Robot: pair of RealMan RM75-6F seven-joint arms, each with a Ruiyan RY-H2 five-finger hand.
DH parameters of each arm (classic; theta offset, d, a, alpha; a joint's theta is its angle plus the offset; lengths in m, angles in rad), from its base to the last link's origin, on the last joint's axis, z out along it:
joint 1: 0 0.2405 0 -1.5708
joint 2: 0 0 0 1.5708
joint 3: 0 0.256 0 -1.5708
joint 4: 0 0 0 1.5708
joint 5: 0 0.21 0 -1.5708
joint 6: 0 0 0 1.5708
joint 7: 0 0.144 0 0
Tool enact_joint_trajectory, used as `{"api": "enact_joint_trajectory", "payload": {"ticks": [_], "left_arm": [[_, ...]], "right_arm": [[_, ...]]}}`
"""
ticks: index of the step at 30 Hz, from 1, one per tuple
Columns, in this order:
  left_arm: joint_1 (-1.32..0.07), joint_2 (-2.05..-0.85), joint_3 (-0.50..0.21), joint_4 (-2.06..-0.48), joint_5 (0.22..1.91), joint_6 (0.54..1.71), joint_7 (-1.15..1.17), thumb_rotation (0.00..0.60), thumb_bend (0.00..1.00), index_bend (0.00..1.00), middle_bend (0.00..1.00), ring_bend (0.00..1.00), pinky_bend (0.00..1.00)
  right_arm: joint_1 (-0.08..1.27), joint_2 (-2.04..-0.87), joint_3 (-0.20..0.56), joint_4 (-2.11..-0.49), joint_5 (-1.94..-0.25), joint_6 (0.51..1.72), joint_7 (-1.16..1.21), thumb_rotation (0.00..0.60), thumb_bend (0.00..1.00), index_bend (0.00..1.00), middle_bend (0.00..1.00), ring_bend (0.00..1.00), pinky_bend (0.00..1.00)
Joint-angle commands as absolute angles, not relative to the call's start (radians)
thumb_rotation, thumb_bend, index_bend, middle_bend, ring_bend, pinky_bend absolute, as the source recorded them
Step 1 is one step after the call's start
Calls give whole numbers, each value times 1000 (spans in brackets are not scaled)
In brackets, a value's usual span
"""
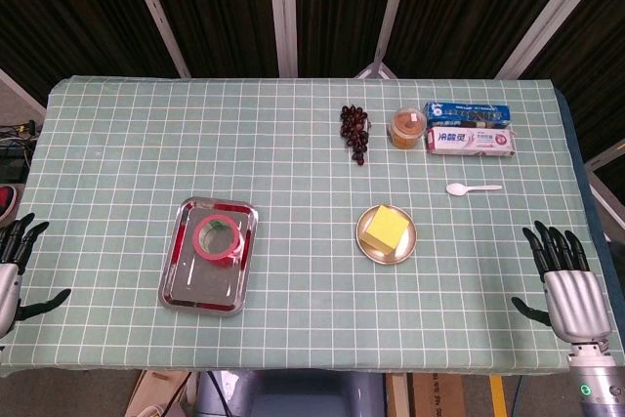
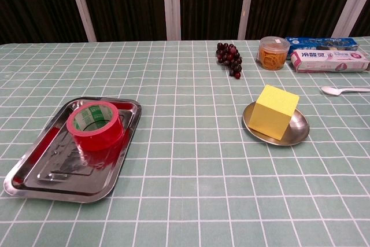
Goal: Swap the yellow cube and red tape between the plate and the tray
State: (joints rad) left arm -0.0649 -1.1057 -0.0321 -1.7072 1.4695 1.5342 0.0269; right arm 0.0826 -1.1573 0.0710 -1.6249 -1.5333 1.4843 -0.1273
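Red tape (image 2: 94, 125) lies flat in the far half of the steel tray (image 2: 34, 180), its hole facing straight up and a green core showing inside the ring. The tray sits on the left part of the table (image 1: 117, 144), its long axis running near to far with a slight slant. Yellow cube (image 2: 276, 111) rests on the round metal plate (image 2: 298, 131) to the right of centre; it is turned so that one vertical edge points toward the near side, and it overhangs none of the plate's rim as far as can be seen.

Both hands appear only in the head view, at the near corners of the table. The left hand (image 1: 15, 266) is at the left edge, partly cut off, fingers spread and holding nothing; the tape and tray lie well apart from it, to its right and farther back. The right hand (image 1: 566, 280) hovers at the near right, fingers (image 1: 555, 241) spread and pointing away toward the far side, thumb out to the left, also empty. The cube and plate lie well apart from it, to its left and a little farther.

Along the far right stand a bunch of dark grapes (image 2: 229, 59), a small clear tub (image 2: 273, 53) with orange contents, and two boxes (image 2: 329, 56) one behind the other. A white plastic spoon (image 2: 344, 90) lies nearer, handle pointing right.
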Motion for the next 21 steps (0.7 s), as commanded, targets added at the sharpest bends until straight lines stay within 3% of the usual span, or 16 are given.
{"api": "enact_joint_trajectory", "payload": {"ticks": [1, 21], "left_arm": [[-67, -1105, -27, -1712, 1477, 1527, 30, 600, 0, 119, 0, 0, 0], [-56, -1128, -53, -1686, 1484, 1566, 37, 600, 0, 119, 0, 0, 0]], "right_arm": [[88, -1183, 80, -1600, -1512, 1479, -132, 600, 3, 5, 0, 0, 0], [83, -1138, 56, -1731, -1463, 1416, -46, 600, 3, 5, 0, 0, 0]]}}
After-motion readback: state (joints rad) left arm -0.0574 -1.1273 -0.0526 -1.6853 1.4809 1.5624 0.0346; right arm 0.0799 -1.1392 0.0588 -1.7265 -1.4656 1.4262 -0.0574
